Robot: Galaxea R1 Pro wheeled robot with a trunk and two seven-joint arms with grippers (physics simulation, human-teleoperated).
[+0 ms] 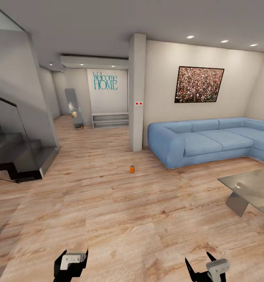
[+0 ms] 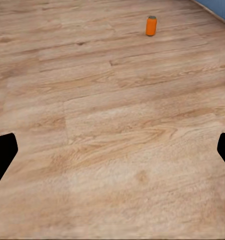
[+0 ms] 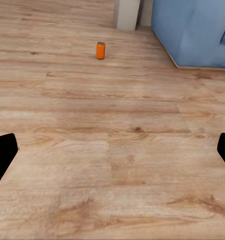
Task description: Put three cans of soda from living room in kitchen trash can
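Orange can (image 1: pixel 132 169) stands upright (floor) — sofa (image 1: pixel 210 139) probably nearby.

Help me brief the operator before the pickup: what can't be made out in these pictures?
- Small bright orange soda can: label too small in every view.
- Glass-topped table: cut off by the head view's right edge.
- Blue corner sofa: right end cut off there too.
- Left gripper and right gripper: cropped by the bottom edge.
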